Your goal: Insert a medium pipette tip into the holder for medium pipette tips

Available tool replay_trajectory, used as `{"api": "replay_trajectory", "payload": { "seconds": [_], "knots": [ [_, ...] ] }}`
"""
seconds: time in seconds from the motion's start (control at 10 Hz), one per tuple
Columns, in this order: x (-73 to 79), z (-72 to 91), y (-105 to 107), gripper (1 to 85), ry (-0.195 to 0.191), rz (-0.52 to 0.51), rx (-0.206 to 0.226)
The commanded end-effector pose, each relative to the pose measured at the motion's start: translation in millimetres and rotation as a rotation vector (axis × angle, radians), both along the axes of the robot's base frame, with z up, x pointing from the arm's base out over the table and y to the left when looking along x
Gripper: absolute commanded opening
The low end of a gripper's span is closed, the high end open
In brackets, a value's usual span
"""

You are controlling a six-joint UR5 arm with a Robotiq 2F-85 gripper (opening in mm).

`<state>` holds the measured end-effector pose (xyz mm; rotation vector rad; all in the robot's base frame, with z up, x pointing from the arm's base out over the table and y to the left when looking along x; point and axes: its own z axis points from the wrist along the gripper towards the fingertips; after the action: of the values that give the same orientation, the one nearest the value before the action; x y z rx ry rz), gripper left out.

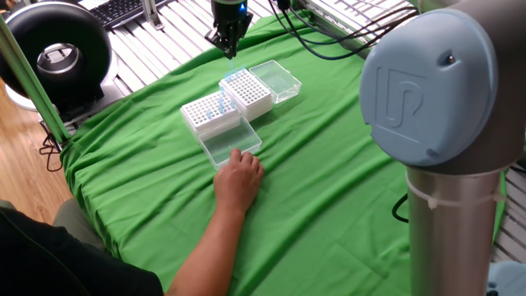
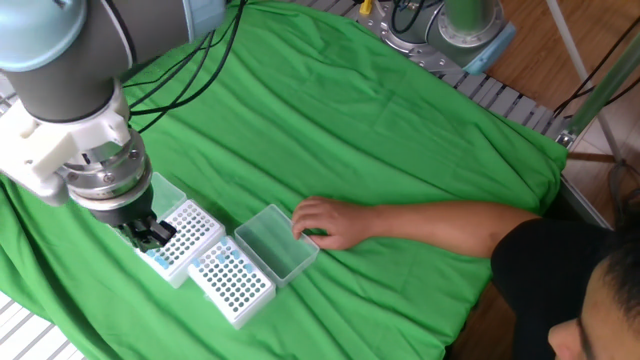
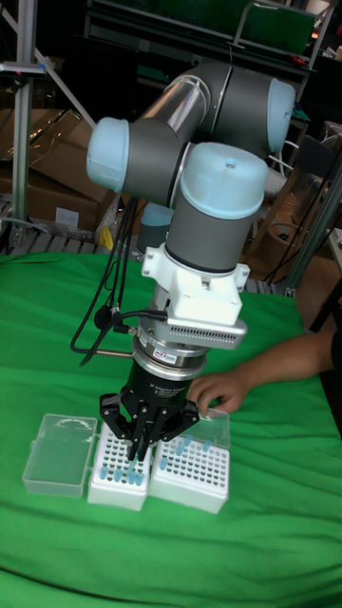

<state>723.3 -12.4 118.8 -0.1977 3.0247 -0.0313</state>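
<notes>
The holder for medium pipette tips (image 1: 246, 92) is the taller white block with a dense grid of holes, and its clear lid (image 1: 279, 79) lies open behind it. In the tall fixed view the holder (image 3: 116, 478) carries some blue tips. My gripper (image 1: 228, 48) hangs just above its far corner, shut on a pale blue medium pipette tip (image 1: 231, 62) that points down. In the other fixed view the gripper (image 2: 152, 237) sits over the holder (image 2: 192, 230) and hides the tip. From the tall fixed view the gripper (image 3: 140, 439) is low over the holder.
A lower white rack (image 1: 207, 112) with blue tips stands beside the holder. A person's hand (image 1: 238, 177) rests on that rack's open clear lid (image 1: 232, 141). Green cloth (image 1: 329, 181) covers the table. A joint and link of the arm fill the right foreground.
</notes>
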Motion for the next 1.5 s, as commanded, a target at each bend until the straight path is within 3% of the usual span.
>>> {"api": "replay_trajectory", "payload": {
  "seconds": [0.0, 0.8, 1.1, 1.4],
  "knots": [
    [-3.5, -4.6, 0.6, 1.0, -0.01, -0.002, 0.012],
    [-3.1, -19.0, -2.2, 1.0, -0.027, 0.006, 0.014],
    [-0.6, -27.5, -0.3, 19.7, -0.042, 0.047, 0.03],
    [-1.2, -27.1, -1.2, 22.7, -0.042, 0.048, 0.029]
  ]
}}
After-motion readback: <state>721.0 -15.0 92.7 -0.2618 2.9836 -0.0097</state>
